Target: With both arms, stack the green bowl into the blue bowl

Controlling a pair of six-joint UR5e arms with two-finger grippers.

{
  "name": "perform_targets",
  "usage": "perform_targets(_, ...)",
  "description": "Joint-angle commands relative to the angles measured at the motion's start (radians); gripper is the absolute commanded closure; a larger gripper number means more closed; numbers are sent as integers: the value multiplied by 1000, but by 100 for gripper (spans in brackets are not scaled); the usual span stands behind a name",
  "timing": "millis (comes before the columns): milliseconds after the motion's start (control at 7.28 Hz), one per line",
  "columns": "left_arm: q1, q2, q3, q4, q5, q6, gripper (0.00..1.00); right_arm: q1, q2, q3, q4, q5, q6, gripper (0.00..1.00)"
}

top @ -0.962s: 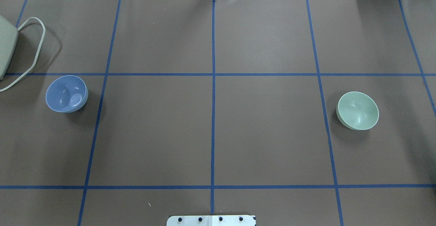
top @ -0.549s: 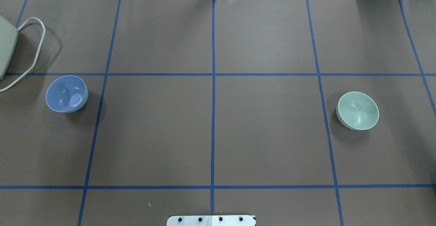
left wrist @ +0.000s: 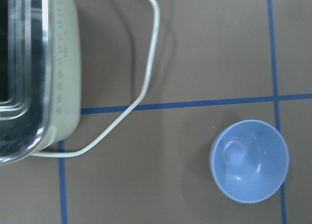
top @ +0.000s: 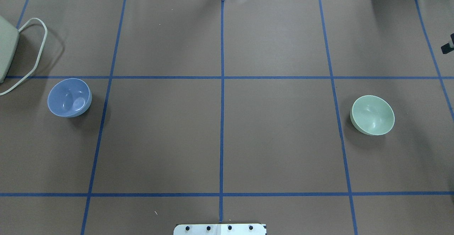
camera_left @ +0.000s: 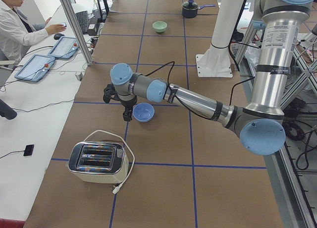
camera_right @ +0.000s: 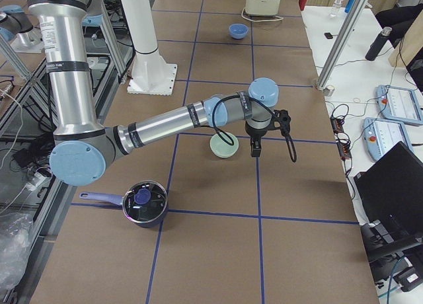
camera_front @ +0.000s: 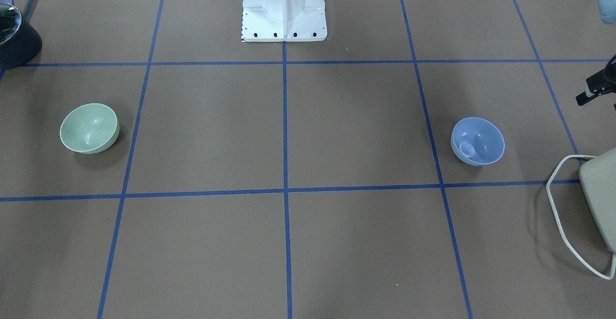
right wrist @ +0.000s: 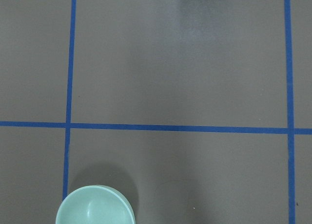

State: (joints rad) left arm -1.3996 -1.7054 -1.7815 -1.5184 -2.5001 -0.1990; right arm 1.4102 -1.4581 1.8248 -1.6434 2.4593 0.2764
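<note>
- The green bowl (top: pixel 372 115) is round, smooth and glossy, pale mint in colour. It sits upright with its mouth open on the robot's right part of the counter (top: pixel 276 139), just past a blue tape line (top: pixel 222 121) of the grid.
- The blue bowl (top: pixel 69 97) has the same round, glossy shape in light periwinkle. It sits upright on the robot's left part of the counter, well apart from the green one.
- The counter wears a matte brown paper-like cover, marked into squares by thin blue tape.
- Two grid squares lie between the bowls, split by the centre tape line.
- A cream toaster (camera_left: pixel 97 161) with a chrome top stands near the blue bowl at the counter's left end. Its pale cord (top: pixel 35 50) loops out toward that bowl without touching it.
- A dark pot (camera_right: pixel 144 203) with a glass lid sits at the counter's right end, near the green bowl but apart from it.
- The left end effector (camera_left: pixel 127 114) hangs fingers-down high above the counter, off to the side of the blue bowl, on the operators' side. Whether it is released or clenched cannot be told.
- The right end effector (camera_right: pixel 255 149) hangs likewise high above the counter, off to the side of the green bowl, and its state cannot be told either. Neither holds a bowl.
- Both arms are grey-silver tubes with light-blue joint caps, rising from one white pedestal (camera_front: pixel 284 8).
- Count: two bowls, two arms, one toaster, one pot.
</note>
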Motion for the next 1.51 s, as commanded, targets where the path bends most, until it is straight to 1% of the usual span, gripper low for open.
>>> perform_targets(0, 57, -72, 121, -47, 9, -11, 0, -29, 2, 2, 1, -2, 1, 0)
perform_targets(137, 62, -94, 195, -124, 10, -61, 1, -48, 2, -1, 1, -3, 1, 0)
perform_targets(275, 95, -96, 244, -229, 12, -136, 1, -69, 2, -1, 1, -2, 3, 0)
perform_targets(412, 119, -94, 264, -300, 12, -201, 1, -73, -2, 1, 1, -2, 1, 1)
perform_targets(549, 155, -94, 266, -325, 17, -241, 1, -89, -19, -10, 57, -8, 3, 2)
perform_targets(687, 172, -88, 266, -345, 35, -258, 1, -106, -40, -37, 145, -17, 16, 2)
perform_targets(824, 185, -83, 283, -376, 50, -261, 1, -128, -53, -51, 209, -32, 56, 2)
perform_targets(962, 191, -82, 313, -432, 53, -284, 1, -163, -62, -52, 267, -61, 126, 2)
perform_targets(1099, 208, -80, 344, -495, 55, -319, 1, -187, -64, -52, 315, -74, 195, 2)
perform_targets(1236, 223, -79, 365, -544, 55, -353, 1, -209, -82, -59, 351, -94, 205, 2)
perform_targets(1374, 231, -79, 381, -581, 63, -374, 1, -218, -84, -90, 393, -98, 210, 2)
